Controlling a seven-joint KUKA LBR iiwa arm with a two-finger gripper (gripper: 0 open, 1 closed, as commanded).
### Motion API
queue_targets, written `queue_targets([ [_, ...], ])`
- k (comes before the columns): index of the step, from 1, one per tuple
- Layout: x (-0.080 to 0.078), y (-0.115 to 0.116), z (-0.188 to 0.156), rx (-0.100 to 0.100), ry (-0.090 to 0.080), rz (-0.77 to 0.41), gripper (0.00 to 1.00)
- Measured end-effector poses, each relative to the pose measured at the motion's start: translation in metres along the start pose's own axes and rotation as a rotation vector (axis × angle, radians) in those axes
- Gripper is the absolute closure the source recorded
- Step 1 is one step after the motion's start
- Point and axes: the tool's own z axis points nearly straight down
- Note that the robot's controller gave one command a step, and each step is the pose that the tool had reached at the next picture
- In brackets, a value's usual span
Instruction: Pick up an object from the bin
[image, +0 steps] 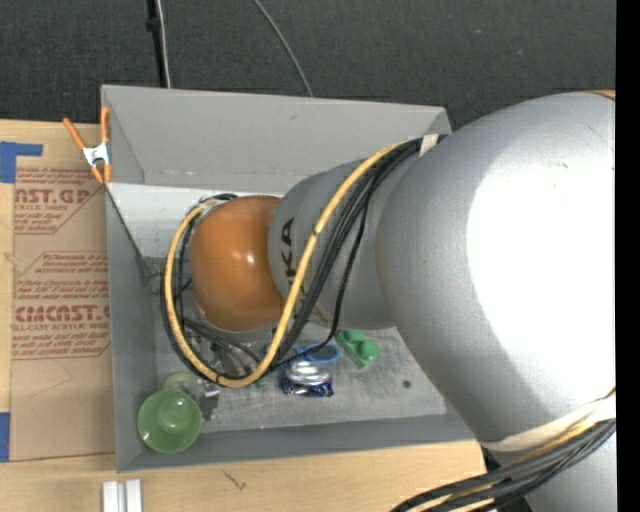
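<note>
Arm: the arm (500, 280) reached across the bin (270, 125) with its orange cover (232, 262) turned down toward the floor. I judged this was to bring the gripper (207, 385) low among the loose things.
Cables: the cables (300, 290) looped round the cover and hung beside the gripper.
Grip: it could not be told whether the gripper was released, clenched or grasping, as cover and cables lay over most of it.
Nearest thing: a translucent green cup (168, 420) lay just beside the gripper, on the side away from the arm, in the bin's near corner. Nothing showed the gripper round it.
Cup's heading: its round mouth seemed to face up and toward the camera, so its long axis probably ran steeply upward, tilted a little. The tilt could not be fixed for certain.
Other things: a crumpled blue and silver piece (308, 378) lay near the gripper on the arm's side, and a small green piece (358, 348) lay beyond that, apart from the gripper.
Why they lay so: all three looked loose on the floor, as if left where they fell.
Task stage: by my judgement, nothing was lifted yet.
</note>
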Motion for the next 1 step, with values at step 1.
queue_targets([
  [1,0.0125,0.0080,0.0256,0.000,-0.016,-0.325,0.00],
])
